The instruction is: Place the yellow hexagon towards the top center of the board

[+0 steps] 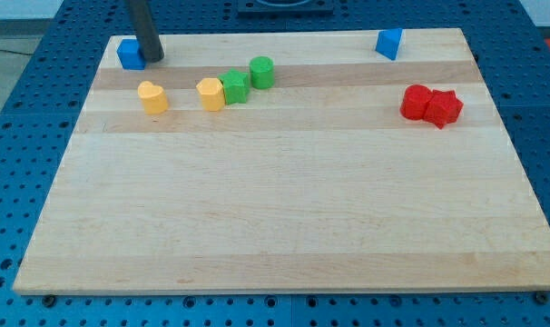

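Note:
A yellow hexagon block [211, 94] lies on the wooden board [275, 209] in its upper left part, touching a green star-like block [235, 87] on its right. A second yellow block [152, 97], rounded and heart-like, lies apart to the hexagon's left. My tip [153, 57] rests at the board's top left, right beside a blue block [129, 54] on its left. The tip is above and left of the yellow hexagon, well apart from it, and just above the rounded yellow block.
A green cylinder [262, 72] sits up and right of the green star. A blue wedge-like block [389, 43] lies at the top right edge. Two red blocks [418, 102] [445, 107] touch each other at the right.

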You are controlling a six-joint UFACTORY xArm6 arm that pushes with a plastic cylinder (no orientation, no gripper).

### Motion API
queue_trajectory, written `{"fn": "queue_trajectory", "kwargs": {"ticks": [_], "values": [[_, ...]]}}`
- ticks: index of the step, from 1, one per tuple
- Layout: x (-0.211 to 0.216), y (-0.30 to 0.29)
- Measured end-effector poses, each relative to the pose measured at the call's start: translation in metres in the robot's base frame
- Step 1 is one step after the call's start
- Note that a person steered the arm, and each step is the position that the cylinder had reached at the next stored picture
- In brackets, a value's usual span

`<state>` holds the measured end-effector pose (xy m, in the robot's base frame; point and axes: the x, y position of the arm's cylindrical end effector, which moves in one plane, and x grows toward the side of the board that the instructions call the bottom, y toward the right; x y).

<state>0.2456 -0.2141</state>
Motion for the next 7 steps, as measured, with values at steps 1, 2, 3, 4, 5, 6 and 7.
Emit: {"fn": "queue_trajectory", "kwargs": {"ticks": [1,2,3,4,5,6,7], "values": [[0.000,0.001],[0.000,0.001],[-0.003,0.021],[0.000,0.108],[0.009,0.211],[0.053,0.206],[0.095,0.198]]}}
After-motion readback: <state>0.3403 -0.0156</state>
